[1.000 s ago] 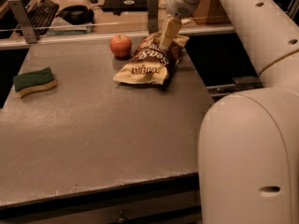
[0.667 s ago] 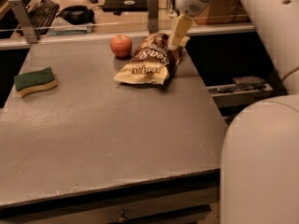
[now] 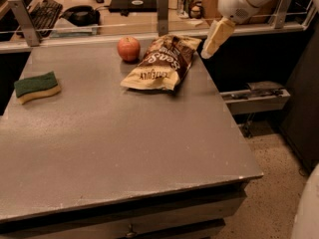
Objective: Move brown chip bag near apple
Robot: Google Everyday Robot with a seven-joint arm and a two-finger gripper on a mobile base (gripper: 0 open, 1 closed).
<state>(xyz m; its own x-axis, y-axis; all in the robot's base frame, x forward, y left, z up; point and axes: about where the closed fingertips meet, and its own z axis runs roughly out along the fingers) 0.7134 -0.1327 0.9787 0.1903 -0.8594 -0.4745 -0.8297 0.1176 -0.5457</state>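
Observation:
The brown chip bag (image 3: 162, 63) lies flat on the grey table (image 3: 124, 143) at the far right, its upper left side close beside the apple (image 3: 128, 48). The apple is small, round and red-orange, near the table's back edge. My gripper (image 3: 210, 50) hangs off the table's right back corner, just right of the bag and clear of it. It holds nothing.
A green-and-yellow sponge (image 3: 36, 86) lies at the table's left edge. A rail with metal posts (image 3: 162, 6) runs along the back, with a keyboard (image 3: 42, 11), a headset and cans behind it. The table's right edge drops to the floor.
My gripper has lifted off the chip bag and moved right, away from the table. The bag and apple have stayed where they were.

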